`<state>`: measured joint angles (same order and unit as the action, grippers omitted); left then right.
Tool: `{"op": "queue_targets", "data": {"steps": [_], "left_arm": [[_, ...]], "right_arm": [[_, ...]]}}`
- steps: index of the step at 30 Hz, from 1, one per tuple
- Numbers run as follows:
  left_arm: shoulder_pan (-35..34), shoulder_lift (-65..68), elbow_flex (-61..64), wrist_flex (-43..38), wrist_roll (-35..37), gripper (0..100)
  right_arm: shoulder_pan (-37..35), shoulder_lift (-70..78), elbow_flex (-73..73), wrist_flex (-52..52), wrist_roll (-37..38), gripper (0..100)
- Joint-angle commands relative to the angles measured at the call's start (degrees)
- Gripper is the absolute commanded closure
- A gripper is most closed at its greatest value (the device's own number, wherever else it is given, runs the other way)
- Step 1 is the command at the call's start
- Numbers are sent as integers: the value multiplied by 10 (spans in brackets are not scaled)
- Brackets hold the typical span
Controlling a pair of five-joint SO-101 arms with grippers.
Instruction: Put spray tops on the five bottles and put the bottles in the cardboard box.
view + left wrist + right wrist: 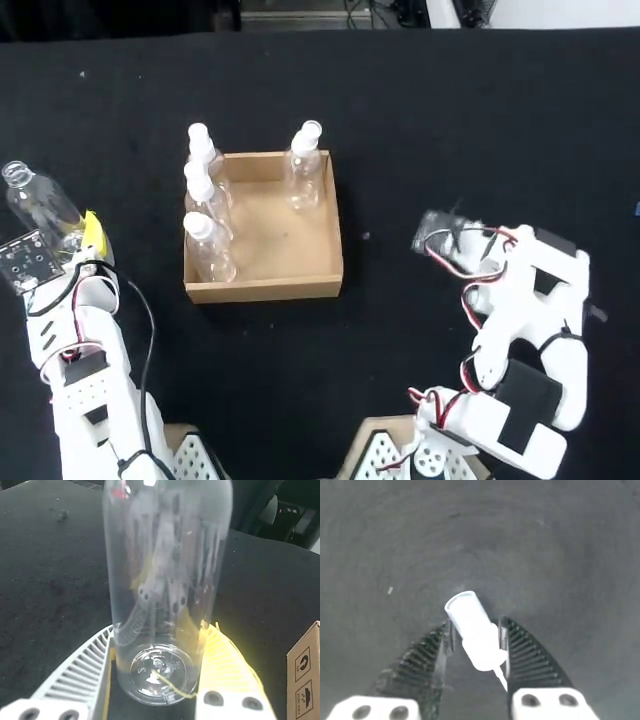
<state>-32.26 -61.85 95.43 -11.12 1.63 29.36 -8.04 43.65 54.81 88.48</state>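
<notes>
At the far left, my left hand (162,635) is clenched around the base of an open bottle (42,207). It is clear plastic with a bare neck and no spray top. From above it tilts away from the arm, out toward the left edge of the black tabletop (400,120). In the left wrist view, the white finger and the yellow finger press against either side of its base.

The cardboard box (300,282) sits open, well apart from that hand, toward the middle. Four bottles stand upright inside it, each with a white spray top on. Three line up along the left wall: the far bottle (205,155), the middle bottle (205,192) and the near bottle (210,250). The fourth bottle (303,170) stands alone in the far right corner.

To the right of the box, my right hand (475,625) is over bare tabletop, partly open around the loose spray top (465,612). Its black ribbed fingers stand on either side of the white piece, not yet closed on it, and the wide round end pokes out past the tips. I cannot tell whether that top touches the tabletop.
</notes>
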Motion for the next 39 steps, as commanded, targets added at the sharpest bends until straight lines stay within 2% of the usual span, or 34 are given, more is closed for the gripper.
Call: {"op": "queue_targets", "data": {"steps": [1,3,5,9,12,14,17,20,23,27,30,34,36,39], "left_arm": [[7,-12,13,-13,0,971],[7,-12,13,-13,0,971],[7,-12,14,-13,0,971],[7,-12,14,-12,0,971],[7,-12,14,-12,0,971],[7,-12,14,-13,0,971],[7,-12,14,-13,0,971],[7,-12,14,-13,0,971],[7,-12,14,-13,0,971],[7,-12,14,-13,0,971],[7,-12,14,-13,0,971],[7,-12,14,-13,0,971],[7,-12,13,-13,1,971],[7,-12,13,-13,1,971]], "right_arm": [[23,0,-59,7,-329,868],[40,0,-71,9,-413,868],[46,0,-76,10,-455,868],[42,-1,-76,28,-415,864],[42,-5,-91,65,-295,793],[47,-2,-97,84,-171,737],[60,0,-95,94,8,720],[69,0,-73,70,102,720],[72,0,-24,25,137,720],[70,-1,42,-69,138,756],[70,0,64,-117,138,848],[70,-6,65,-117,134,993],[66,-6,37,-107,74,969],[34,-6,-34,-92,-125,982]]}}
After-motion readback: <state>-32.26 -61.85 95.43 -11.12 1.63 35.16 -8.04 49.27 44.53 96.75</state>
